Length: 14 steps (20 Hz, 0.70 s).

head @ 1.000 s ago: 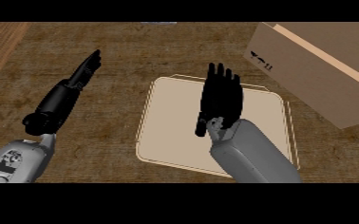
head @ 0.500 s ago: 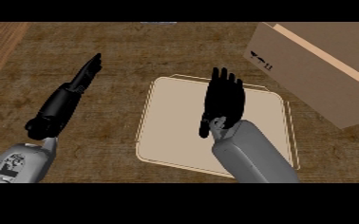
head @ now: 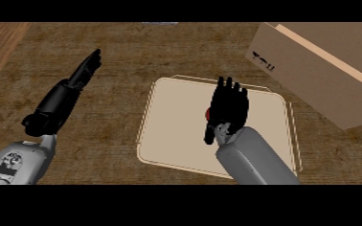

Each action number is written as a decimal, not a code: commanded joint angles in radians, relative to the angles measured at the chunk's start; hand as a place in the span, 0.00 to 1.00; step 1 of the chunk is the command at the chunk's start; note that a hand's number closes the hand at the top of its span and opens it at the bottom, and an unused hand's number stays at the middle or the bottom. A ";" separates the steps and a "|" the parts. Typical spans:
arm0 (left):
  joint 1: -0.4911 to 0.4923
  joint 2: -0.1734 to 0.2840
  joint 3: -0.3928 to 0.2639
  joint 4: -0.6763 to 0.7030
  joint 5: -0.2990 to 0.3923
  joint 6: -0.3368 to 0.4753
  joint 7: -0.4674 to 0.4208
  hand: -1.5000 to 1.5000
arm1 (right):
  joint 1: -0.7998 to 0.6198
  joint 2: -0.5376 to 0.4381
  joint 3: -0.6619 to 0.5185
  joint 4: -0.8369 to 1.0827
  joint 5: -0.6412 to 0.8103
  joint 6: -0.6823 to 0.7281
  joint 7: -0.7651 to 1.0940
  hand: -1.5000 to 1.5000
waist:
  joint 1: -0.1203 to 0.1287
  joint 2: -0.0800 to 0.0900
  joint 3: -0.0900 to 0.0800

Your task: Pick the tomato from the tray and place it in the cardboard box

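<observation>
Right hand [head: 228,106] has drawn back toward the tray's [head: 170,143] middle, fingers straight; the tomato [head: 209,113] now peeks out left of it, ungrasped. Left hand [head: 84,69] open, resting.

One beige tray [head: 173,139] at lower centre. One tomato [head: 209,113], only a red sliver showing at the right hand's edge. One cardboard box [head: 304,72] at upper right. Two black hands: left hand [head: 84,69] at upper left, right hand [head: 228,106] at centre. Two grey forearms.
</observation>
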 commanded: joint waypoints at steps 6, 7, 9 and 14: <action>-0.006 -0.043 -0.001 -0.012 -0.029 -0.009 0.015 0.50 | 0.041 0.018 -0.035 0.048 0.032 -0.013 0.126 0.00 | 0.001 0.002 0.000; 0.017 -0.029 0.015 0.001 -0.024 -0.033 -0.015 0.50 | 0.079 0.018 0.016 0.008 0.021 -0.027 0.146 0.00 | 0.001 0.002 0.000; 0.054 -0.061 0.002 -0.005 -0.065 0.007 -0.035 0.50 | 0.010 0.018 0.010 0.014 0.006 0.038 0.157 1.00 | 0.004 0.002 0.000; 0.017 -0.019 0.085 -0.020 -0.009 -0.094 0.008 0.50 | 0.077 -0.013 0.034 0.040 0.153 -0.009 -0.060 1.00 | -0.001 0.001 0.000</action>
